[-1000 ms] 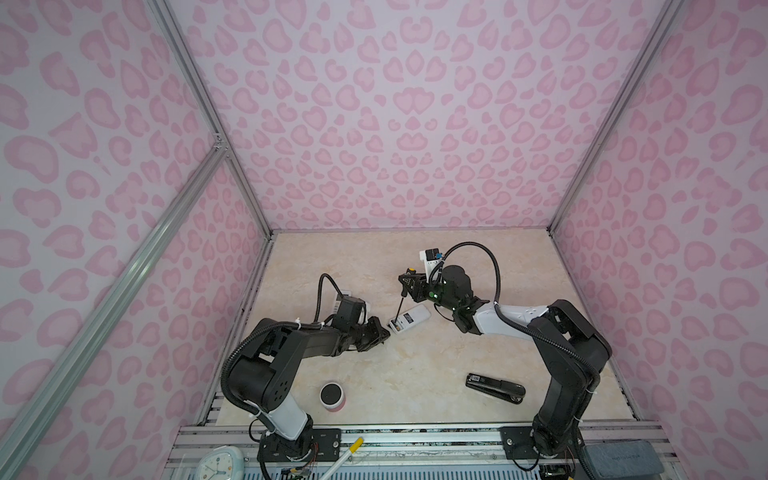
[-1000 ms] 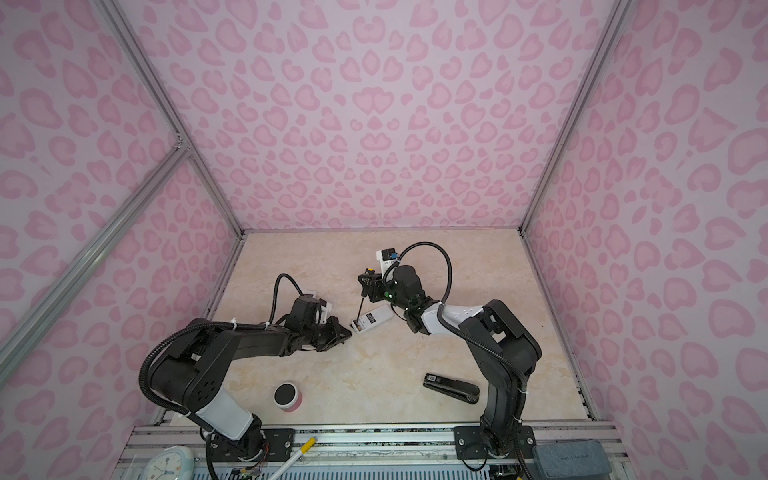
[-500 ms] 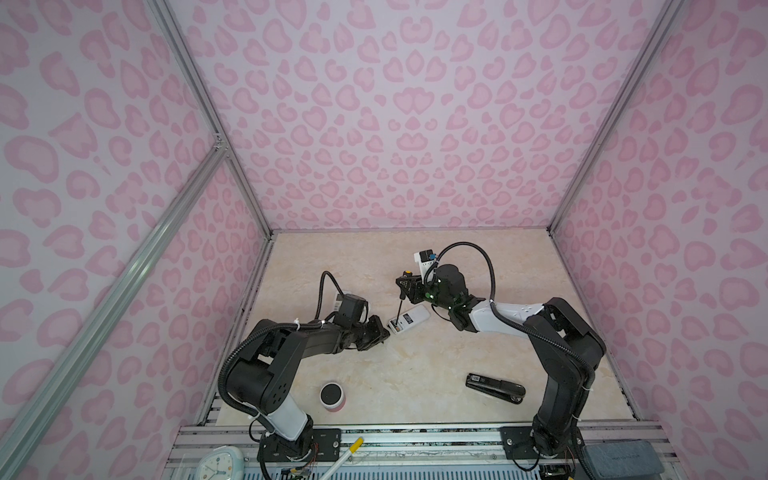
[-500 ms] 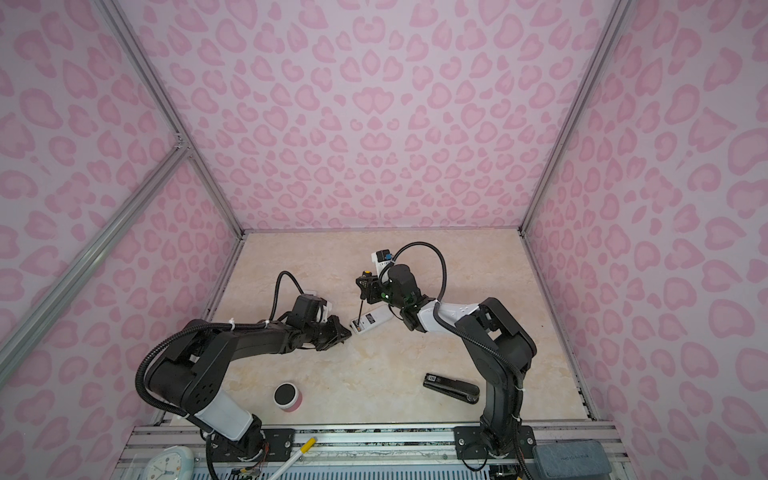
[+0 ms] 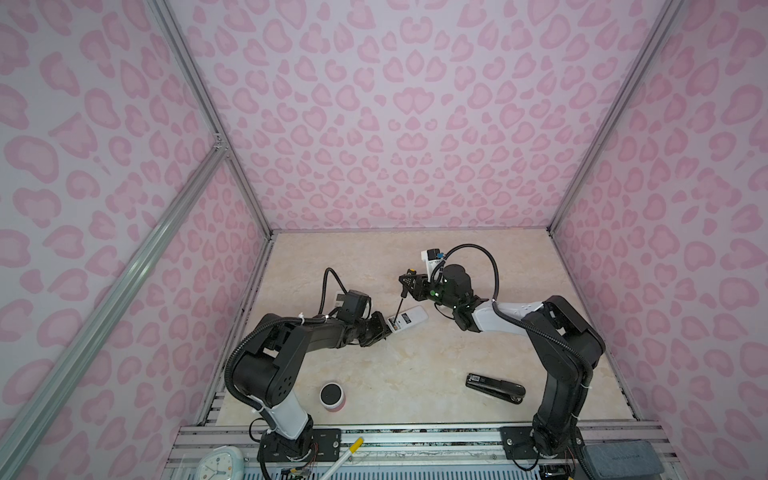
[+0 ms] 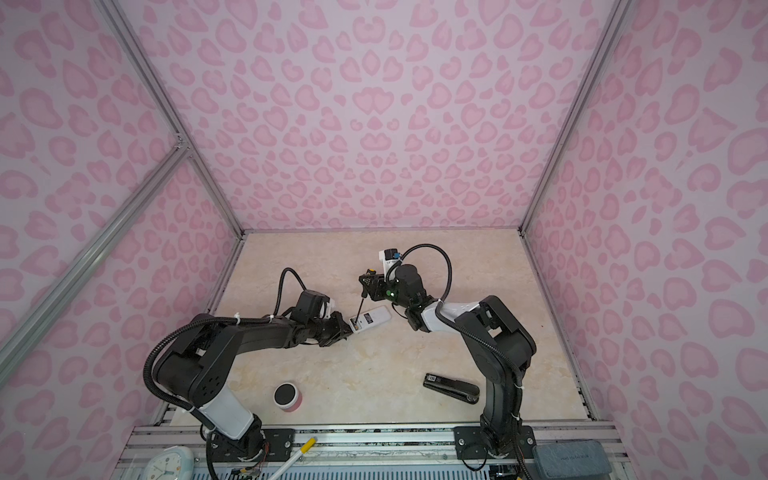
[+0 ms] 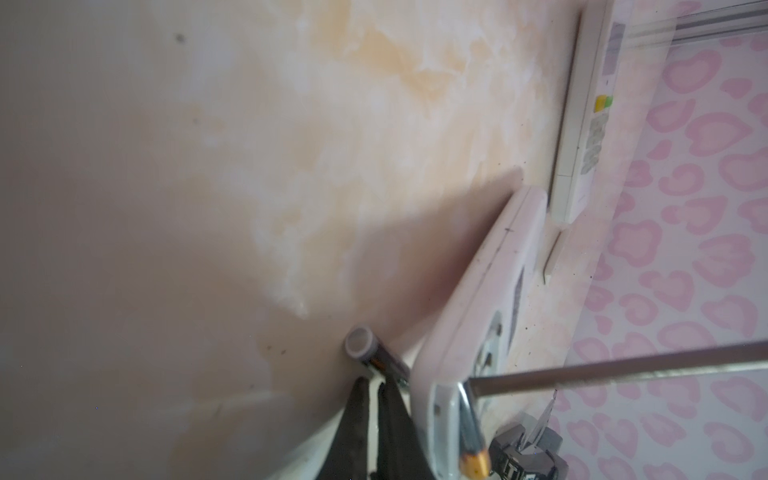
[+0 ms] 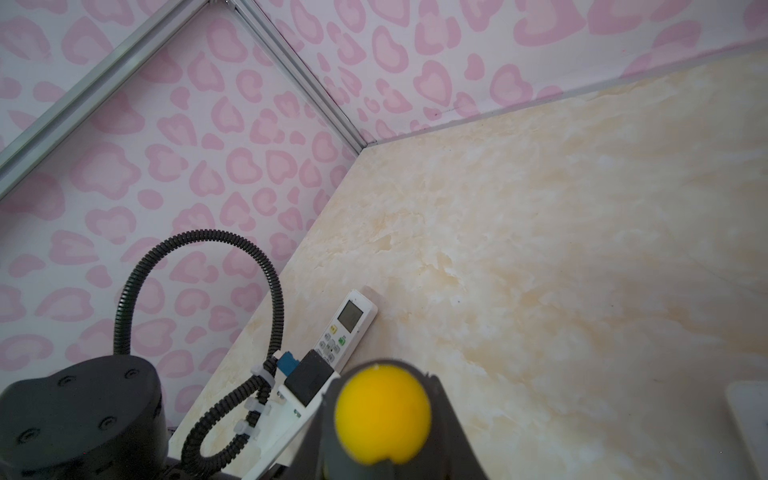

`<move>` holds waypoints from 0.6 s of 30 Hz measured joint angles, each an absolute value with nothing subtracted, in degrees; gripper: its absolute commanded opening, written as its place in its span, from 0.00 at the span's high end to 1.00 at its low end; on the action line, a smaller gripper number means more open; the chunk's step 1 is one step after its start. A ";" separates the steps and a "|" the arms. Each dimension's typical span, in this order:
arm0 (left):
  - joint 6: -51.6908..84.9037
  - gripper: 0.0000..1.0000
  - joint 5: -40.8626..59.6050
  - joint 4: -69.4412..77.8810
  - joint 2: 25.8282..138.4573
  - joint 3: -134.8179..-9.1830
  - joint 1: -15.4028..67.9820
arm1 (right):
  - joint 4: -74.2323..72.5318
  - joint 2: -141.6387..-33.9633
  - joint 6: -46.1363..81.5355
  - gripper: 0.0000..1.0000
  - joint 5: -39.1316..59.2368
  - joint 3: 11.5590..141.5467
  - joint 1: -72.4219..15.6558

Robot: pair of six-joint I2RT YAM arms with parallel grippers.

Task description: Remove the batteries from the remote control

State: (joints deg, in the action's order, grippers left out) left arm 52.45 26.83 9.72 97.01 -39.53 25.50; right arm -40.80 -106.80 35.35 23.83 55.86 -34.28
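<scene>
The white remote control (image 5: 409, 318) (image 6: 372, 319) lies on the table, back up, its battery bay open at the left end. In the left wrist view one of the batteries (image 7: 471, 428), gold-capped, sits in the bay of the remote control (image 7: 478, 307). Another (image 7: 368, 347) lies on the table beside it. My left gripper (image 7: 374, 384) (image 5: 383, 328) is shut and empty, its tips at that loose battery. My right gripper (image 5: 409, 284) (image 8: 382, 419) is shut on a yellow-capped screwdriver (image 5: 399, 305) (image 7: 623, 370), whose tip rests in the bay.
A second white remote with a screen (image 8: 347, 326) (image 7: 582, 124) lies on the left of the table, with a small flat white piece (image 7: 550, 259) near it. A black stapler (image 5: 494, 387) and a pink cup with a black top (image 5: 331, 397) stand at the front.
The right gripper swayed slightly left and back with the screwdriver, whose tip stays at the remote's open end. The left gripper has kept its place.
</scene>
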 measured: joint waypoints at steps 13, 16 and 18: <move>52.25 0.88 26.85 7.31 96.51 -42.11 26.04 | -40.77 -105.16 34.96 1.00 23.42 53.60 -32.45; 52.01 0.88 26.68 5.96 96.82 -44.69 27.66 | -40.71 -105.08 34.83 1.00 22.59 53.45 -31.31; 51.86 0.88 26.76 6.31 98.26 -46.83 28.93 | -40.45 -104.77 34.20 1.00 22.52 53.39 -30.94</move>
State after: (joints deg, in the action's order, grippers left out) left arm 51.86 26.76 6.31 98.26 -46.83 28.93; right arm -40.45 -104.77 34.20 22.52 53.39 -30.94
